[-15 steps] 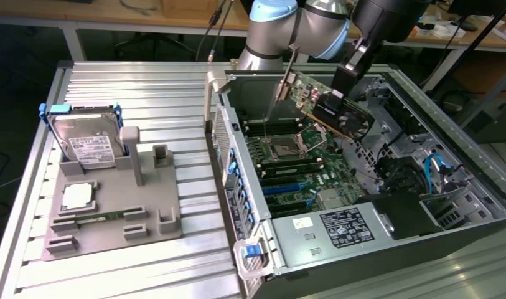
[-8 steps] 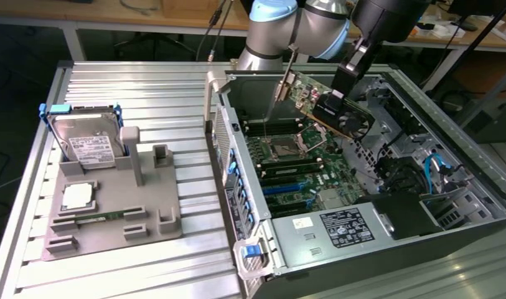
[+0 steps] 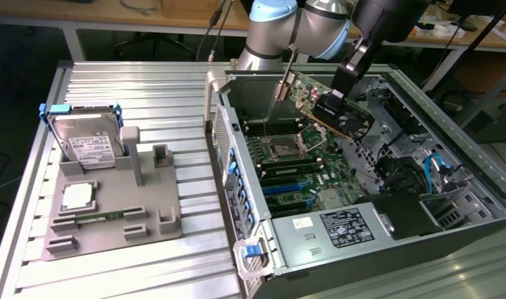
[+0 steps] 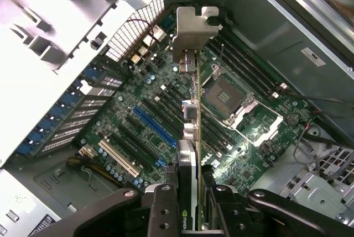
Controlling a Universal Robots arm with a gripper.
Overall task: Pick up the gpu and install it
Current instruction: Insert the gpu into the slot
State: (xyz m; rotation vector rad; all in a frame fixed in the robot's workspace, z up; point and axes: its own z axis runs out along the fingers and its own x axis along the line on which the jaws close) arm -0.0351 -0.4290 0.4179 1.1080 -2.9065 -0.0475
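Gpu (image 3: 329, 107), the thin green circuit card with a dark round fan and silver end bracket, is pinched in our black gripper (image 4: 194, 215), fingers clamped on both faces. We hold it tilted in the air above the green motherboard (image 3: 299, 165) inside the open grey computer case (image 3: 253, 93), on the exterior view's right.

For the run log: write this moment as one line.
gripper shut on gpu | gpu in air, tilted, above motherboard inside open case | not yet in a slot

Silver-grey arm (image 3: 319, 22), pale-blue joint cap (image 3: 274, 9); black gripper (image 4: 194, 204), matte black fingers (image 4: 163, 209) dotted with small screws.
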